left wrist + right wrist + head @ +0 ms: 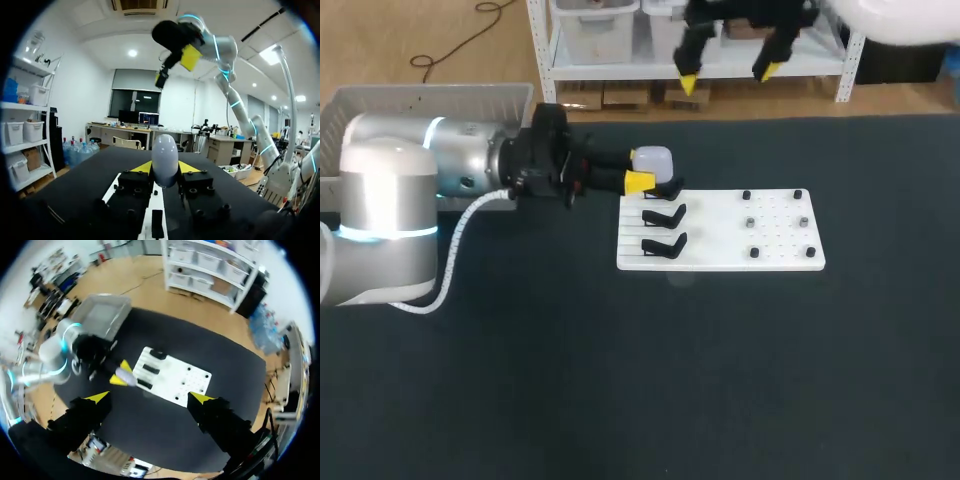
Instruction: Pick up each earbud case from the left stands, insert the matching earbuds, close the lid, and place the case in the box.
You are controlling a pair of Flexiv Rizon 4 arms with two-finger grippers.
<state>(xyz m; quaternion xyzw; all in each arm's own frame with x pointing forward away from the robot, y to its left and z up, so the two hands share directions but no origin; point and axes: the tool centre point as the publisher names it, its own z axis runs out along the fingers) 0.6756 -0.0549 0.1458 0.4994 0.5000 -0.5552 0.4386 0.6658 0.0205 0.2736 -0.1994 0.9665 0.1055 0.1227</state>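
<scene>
A white earbud case [653,160] sits between the yellow tips of my left gripper [645,168], which is shut on it at the far left stand [668,191] of the white board [720,258]. In the left wrist view the case [165,159] stands upright between the fingers [142,167], over the board's edge. Two more black stands [665,214] hold nothing. Small dark earbuds [751,222] sit on pegs at the board's right. My right gripper [728,76] hangs open high over the table's far edge, seen also overhead [176,67]; its own view [149,398] looks down on the board [175,380].
A grey bin [420,100] stands at the table's far left corner, behind my left arm [390,200]. The black tabletop [640,380] stretches bare in front of the board and to its right.
</scene>
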